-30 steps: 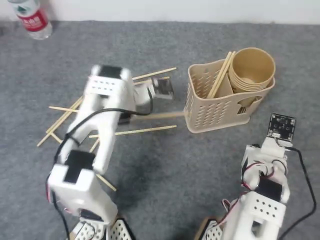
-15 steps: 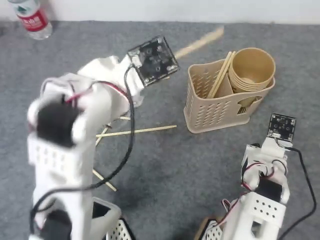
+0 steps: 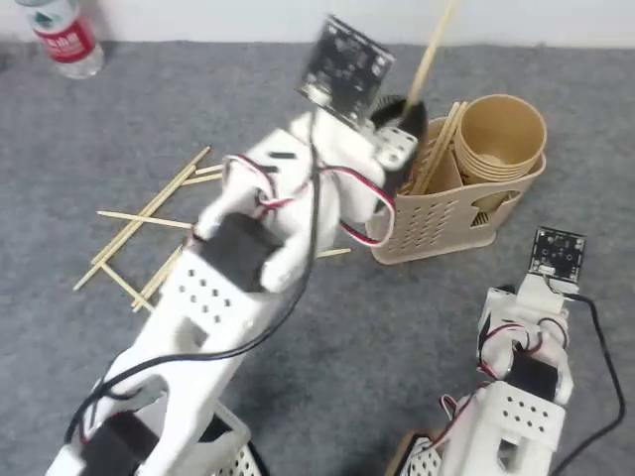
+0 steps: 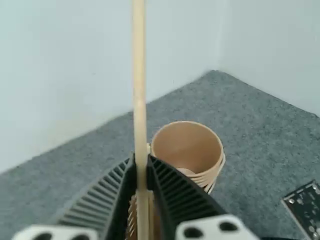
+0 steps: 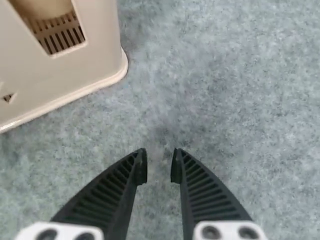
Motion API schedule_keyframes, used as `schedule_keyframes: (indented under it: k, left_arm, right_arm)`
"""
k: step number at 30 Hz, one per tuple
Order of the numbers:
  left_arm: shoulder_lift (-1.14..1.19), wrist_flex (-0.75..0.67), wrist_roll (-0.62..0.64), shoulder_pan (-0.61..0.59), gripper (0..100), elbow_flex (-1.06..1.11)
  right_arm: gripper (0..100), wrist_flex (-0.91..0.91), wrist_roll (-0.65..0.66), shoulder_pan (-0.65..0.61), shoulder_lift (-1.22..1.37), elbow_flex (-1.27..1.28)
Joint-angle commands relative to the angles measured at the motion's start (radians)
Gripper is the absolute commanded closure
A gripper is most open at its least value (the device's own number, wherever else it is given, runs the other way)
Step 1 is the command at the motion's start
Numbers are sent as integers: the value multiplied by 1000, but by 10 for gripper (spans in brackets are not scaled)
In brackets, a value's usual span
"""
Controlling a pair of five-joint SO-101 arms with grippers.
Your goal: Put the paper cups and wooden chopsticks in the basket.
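A wooden chopstick (image 4: 138,75) is held clamped between the jaws of the left gripper (image 4: 141,165). Its long axis is upright: most of its length rises above the jaws and only a short part runs down between them. Just below and beyond the jaws, the stack of paper cups (image 4: 186,145) is seen from above.

In the high view, the left gripper (image 3: 407,114) is placed over the basket (image 3: 437,226), above the compartment beside the cups, where two chopsticks (image 3: 442,149) already lean. The coming move is judged to turn on this alignment: the stick would be lowered along its own axis, then released. Whether its lower end is already inside the rim cannot be told.

The grip is shown plainly by the left wrist view. The loose chopsticks (image 3: 149,213) on the carpet (image 3: 327,327) are given by the high view alone. They lie well behind the left jaws, on that arm's side, so the left arm is judged the nearer one for them.

The right gripper (image 5: 159,167) is seen with its jaws slightly apart and nothing between them. It sits low over the carpet, with a corner of the basket (image 5: 60,75) ahead and off to one side.
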Motion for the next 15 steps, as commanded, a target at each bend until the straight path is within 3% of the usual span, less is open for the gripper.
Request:
schedule_keyframes:
  k: [1,6,15]
  left_arm:
    - [5,-232,12,38,990,151]
    - [23,-519,-11,28,990,340]
    - [169,-841,-21,20,988,481]
  right_arm:
    - [902,-27,0,-7,-10,-6]
    - [902,-27,0,-8,-10,-6]
    - [902,-28,0,-8,-10,-6]
